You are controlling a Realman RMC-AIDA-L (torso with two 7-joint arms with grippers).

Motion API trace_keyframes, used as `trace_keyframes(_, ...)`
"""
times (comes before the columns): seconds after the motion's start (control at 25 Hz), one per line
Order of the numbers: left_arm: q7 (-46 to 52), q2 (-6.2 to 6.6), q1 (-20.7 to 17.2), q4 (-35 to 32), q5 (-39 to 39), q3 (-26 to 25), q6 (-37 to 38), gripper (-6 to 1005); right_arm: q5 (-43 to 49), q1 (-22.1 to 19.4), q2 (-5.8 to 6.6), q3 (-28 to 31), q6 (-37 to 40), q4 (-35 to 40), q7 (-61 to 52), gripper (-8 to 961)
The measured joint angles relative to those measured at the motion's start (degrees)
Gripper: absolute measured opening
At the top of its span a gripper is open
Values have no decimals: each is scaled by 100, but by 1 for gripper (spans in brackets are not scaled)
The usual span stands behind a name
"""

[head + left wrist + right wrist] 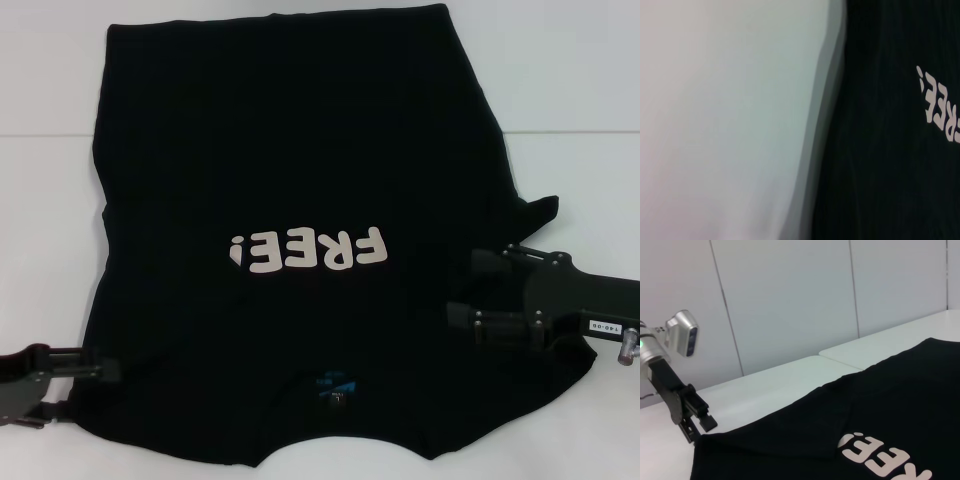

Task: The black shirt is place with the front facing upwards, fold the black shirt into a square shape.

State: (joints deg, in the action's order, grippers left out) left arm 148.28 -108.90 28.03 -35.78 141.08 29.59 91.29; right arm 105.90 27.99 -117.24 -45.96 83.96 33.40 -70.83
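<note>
only the white table (580, 120) surrounds the black shirt (300, 150).

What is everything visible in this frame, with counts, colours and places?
black shirt: one, black, spread over the middle of the table, front up, collar end nearest the robot.
"FREE!" letters: one print, cream, on the shirt's chest.
neck label: one, blue, at the collar.
table: one, white, under the shirt.
wall panels: pale grey, behind the table in the right wrist view.
left gripper: one, black, at the shirt's near left edge.
right gripper: one, black, fingers apart, over the shirt's right side.
</note>
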Motion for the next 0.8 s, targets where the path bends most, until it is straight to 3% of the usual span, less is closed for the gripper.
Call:
trace_keyframes(0.4, -91, -55, 114, -11, 6, 200, -215, 909, -13, -4, -8, 0, 98, 62, -29, 914)
trace_keyframes(0.8, -142, -61, 130, -4, 137, 214, -269, 510, 1, -4, 71, 8, 147, 69, -274, 915)
